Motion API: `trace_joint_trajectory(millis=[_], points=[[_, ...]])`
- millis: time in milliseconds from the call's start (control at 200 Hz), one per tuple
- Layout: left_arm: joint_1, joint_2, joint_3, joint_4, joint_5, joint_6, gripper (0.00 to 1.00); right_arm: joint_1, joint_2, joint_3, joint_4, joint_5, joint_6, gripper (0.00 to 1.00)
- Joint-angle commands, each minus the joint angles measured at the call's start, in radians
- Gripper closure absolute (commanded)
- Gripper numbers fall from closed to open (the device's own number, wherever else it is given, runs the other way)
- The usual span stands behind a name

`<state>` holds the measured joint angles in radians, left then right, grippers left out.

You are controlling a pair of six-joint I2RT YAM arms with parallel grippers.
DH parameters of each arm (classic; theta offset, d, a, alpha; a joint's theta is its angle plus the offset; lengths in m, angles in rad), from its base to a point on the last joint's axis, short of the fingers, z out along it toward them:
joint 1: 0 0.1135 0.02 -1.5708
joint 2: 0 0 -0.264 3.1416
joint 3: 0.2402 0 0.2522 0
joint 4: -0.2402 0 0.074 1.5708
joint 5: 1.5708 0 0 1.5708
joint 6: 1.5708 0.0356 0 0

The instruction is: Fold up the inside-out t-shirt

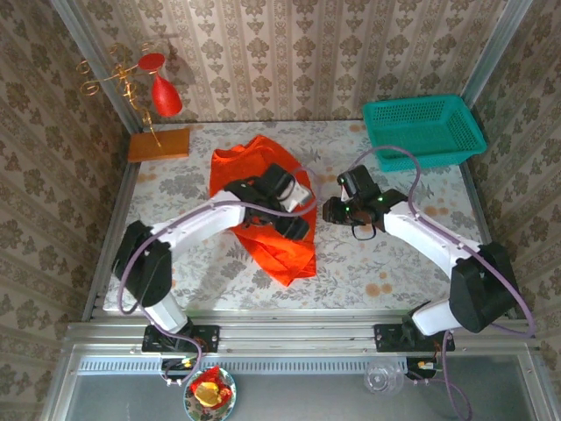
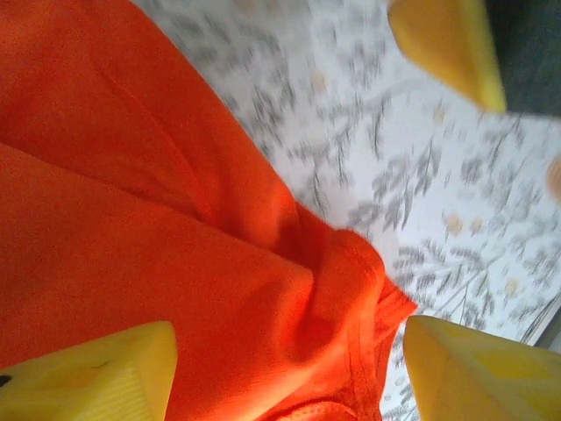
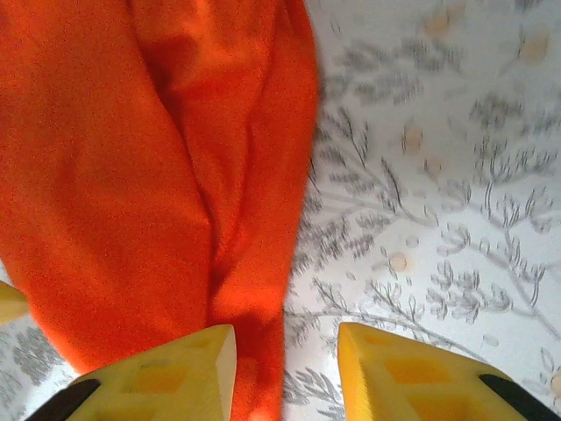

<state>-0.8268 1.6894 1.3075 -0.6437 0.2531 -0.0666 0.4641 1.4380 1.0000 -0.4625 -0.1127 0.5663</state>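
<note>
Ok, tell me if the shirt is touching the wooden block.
Apart. The top view shows a strip of bare table between the shirt and the block.

t-shirt: bunched on table | left end effector: over it | right end effector: beside

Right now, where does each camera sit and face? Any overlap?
Top external: above and behind the bases, looking down on the table; shows both arms, left gripper, right gripper, t-shirt.
Left wrist: on the left arm, facing down past its yellow fingers at the t-shirt's edge.
Right wrist: on the right arm, facing down past its fingers at the t-shirt's edge.
Shared: all three show t-shirt and floral table.
</note>
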Motion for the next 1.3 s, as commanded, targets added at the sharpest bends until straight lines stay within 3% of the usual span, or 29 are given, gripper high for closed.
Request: trace_joint_trajectory(millis=[0, 140, 220, 285, 360, 405, 630, 785, 890, 1075, 1295], points=[[-0.015, 0.067, 0.014, -0.094, -0.072, 0.081, 0.28, 0.011, 0.019, -0.05, 0.043, -0.058, 0.075, 0.63], [-0.015, 0.132, 0.048, -0.134, -0.139, 0.109, 0.28, 0.031, 0.042, -0.09, 0.07, -0.071, 0.115, 0.61], [-0.017, 0.141, 0.053, -0.148, -0.114, 0.127, 0.35, 0.05, 0.064, -0.092, 0.068, -0.077, 0.127, 0.58], [-0.016, 0.13, 0.045, -0.158, -0.094, 0.136, 0.55, 0.065, 0.085, -0.086, 0.067, -0.086, 0.134, 0.56], [-0.013, 0.092, 0.019, -0.166, -0.099, 0.143, 0.91, 0.085, 0.113, -0.071, 0.067, -0.098, 0.139, 0.53], [-0.01, 0.056, -0.007, -0.17, -0.107, 0.143, 1.0, 0.099, 0.13, -0.058, 0.069, -0.102, 0.139, 0.51], [0.07, -0.163, -0.164, -0.166, -0.142, 0.091, 1.0, 0.138, 0.252, 0.013, 0.059, -0.118, 0.156, 0.45], [0.167, -0.29, -0.261, -0.131, -0.086, 0.048, 1.0, 0.145, 0.332, 0.041, 0.109, -0.164, 0.172, 0.47], [0.232, -0.361, -0.31, -0.113, -0.05, 0.018, 1.0, 0.146, 0.374, 0.063, 0.114, -0.165, 0.177, 0.59], [0.34, -0.485, -0.369, -0.09, -0.021, -0.023, 1.0, 0.125, 0.368, 0.127, 0.01, -0.057, 0.124, 1.0], [0.396, -0.605, -0.42, -0.005, 0.083, -0.024, 1.0, -0.042, 0.19, 0.092, -0.07, 0.013, 0.061, 1.0]])
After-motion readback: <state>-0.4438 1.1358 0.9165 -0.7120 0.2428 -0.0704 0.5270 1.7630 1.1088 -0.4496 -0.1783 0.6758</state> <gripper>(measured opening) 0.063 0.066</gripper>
